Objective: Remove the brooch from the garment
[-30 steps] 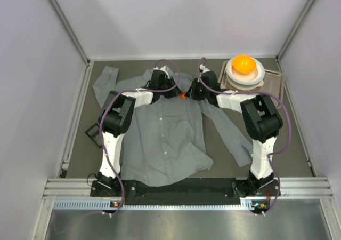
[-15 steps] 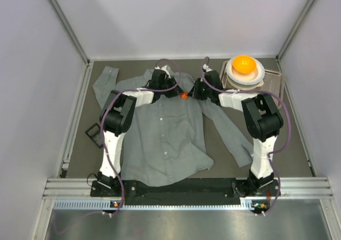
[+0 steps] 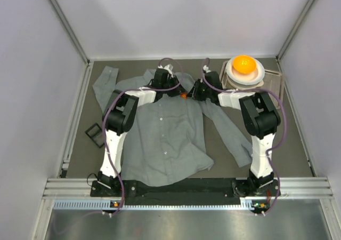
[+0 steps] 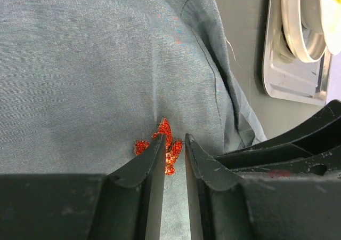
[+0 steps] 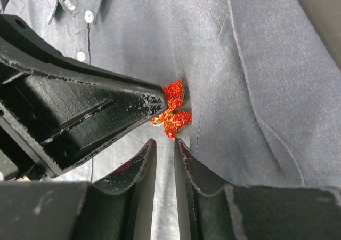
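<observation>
at the far left a small black frame (image 3: pixel 96 135) lies on the dark table (image 3: pixel 298 144), just off the edge of the garment (image 3: pixel 165 138). the grey shirt is spread flat, front up, collar toward the far wall, its sleeves out to either side.

the left gripper (image 4: pixel 173 138) reaches down onto the shirt's upper chest, just right of the collar. its claw is drawn nearly together with only a slim gap. its tips sit right at the brooch (image 5: pixel 175 109), and a bit of the orange-red glitter shows in that gap. i cannot tell whether the claw really pinches it or only rests against it.

the brooch itself lies on the cloth beside a seam, to the right of the button line, between the two grippers.

the right gripper (image 5: pixel 163 142) comes in from the other side, tips just short of the brooch and not touching it. its claw is parted by a thin slit with only cloth showing through.

at the far right, well apart from the shirt's chest, an orange bowl (image 3: pixel 244 64) sits in a white bowl (image 3: pixel 258 74) on a tray (image 3: pixel 274 82).
</observation>
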Tool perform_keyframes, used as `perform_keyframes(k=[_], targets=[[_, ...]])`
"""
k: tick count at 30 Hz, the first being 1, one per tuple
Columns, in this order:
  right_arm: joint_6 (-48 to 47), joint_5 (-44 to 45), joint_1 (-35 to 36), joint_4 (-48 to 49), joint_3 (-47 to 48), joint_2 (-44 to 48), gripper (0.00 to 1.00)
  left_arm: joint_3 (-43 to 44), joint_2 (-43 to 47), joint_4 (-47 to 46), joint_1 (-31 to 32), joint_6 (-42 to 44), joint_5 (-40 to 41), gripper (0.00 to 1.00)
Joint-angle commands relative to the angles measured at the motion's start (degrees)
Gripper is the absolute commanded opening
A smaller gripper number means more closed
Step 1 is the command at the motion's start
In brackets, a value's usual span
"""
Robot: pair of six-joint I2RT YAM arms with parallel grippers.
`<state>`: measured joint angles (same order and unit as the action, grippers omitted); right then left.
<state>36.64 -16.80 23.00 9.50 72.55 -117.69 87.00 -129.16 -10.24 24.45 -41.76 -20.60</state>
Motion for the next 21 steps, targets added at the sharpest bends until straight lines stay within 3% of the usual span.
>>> perform_keyframes(k=[1, 14, 16, 18, 21], targets=[[0.5, 0.1, -0.7, 1.1, 3.7, -1.3, 0.20, -0.2, 0.4, -1.8, 0.2, 1.5, 0.6, 0.26], [-1.3, 3.3, -0.7, -5.4, 8.8, -4.1, 0.32, -1.8, 1.4, -1.0, 0.0, 4.5, 0.2, 0.26], [-1.4, 3.6, -0.8, -5.7, 9.1, -4.4, 0.33, -2.3, 2.2, -1.4, -0.1, 4.3, -0.8, 0.31], [-1.3, 3.2, -0.9, -6.0, 9.4, -4.7, 0.36, -2.8, 3.8, -1.7, 0.0, 4.3, -2.3, 0.46], [-1.1, 2.2, -0.9, -6.0, 10.0, -5.4, 0.36, -3.5, 5.7, -1.6, 0.0, 4.3, -3.4, 0.50]])
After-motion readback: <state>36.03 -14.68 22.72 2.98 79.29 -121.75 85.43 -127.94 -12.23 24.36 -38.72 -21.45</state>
